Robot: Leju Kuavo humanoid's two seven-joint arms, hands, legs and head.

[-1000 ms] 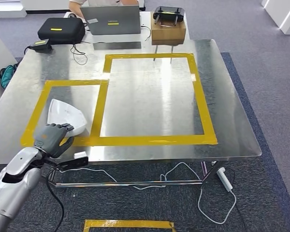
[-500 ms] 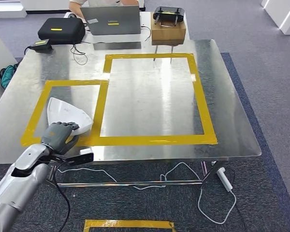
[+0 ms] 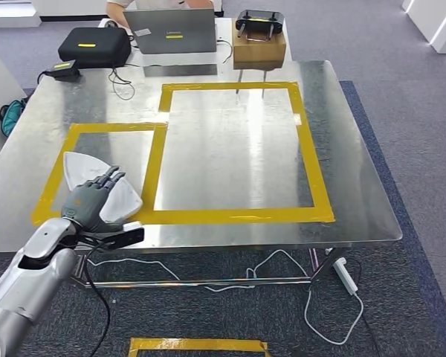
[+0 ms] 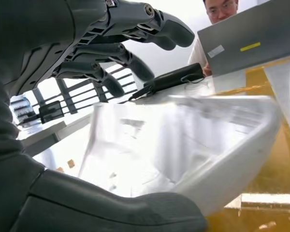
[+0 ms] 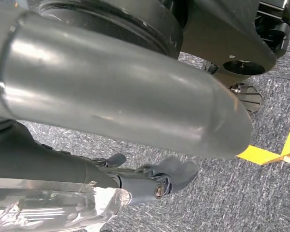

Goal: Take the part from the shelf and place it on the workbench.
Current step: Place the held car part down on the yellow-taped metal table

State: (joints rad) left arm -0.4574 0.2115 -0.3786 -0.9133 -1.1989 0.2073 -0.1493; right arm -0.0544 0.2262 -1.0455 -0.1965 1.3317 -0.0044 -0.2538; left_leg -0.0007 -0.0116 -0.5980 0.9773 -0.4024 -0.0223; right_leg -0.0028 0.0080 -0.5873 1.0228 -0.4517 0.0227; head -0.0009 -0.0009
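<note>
The white curved shell part (image 3: 73, 168) lies on the steel workbench (image 3: 238, 149), inside the smaller yellow-taped square (image 3: 55, 175) near the front left corner. My left hand (image 3: 91, 199) hovers over the part's near end with its fingers spread and raised off it. In the left wrist view the part (image 4: 180, 145) sits between the thumb (image 4: 110, 212) and the dark fingers (image 4: 136, 63), with a clear gap under the fingers. My right hand (image 5: 162, 176) hangs low over grey carpet, and its hold cannot be made out.
A larger yellow-taped rectangle (image 3: 316, 178) takes up the workbench's middle. Behind the bench stand a black case (image 3: 94, 44), a laptop (image 3: 170, 31) with a person behind it, and a cardboard box (image 3: 259, 48) with a controller on top. Cables and a power strip (image 3: 344, 275) lie under the bench.
My left hand turned the part slightly in about the same spot, then its fingers lifted and spread away from it. The part now rests on the table.
</note>
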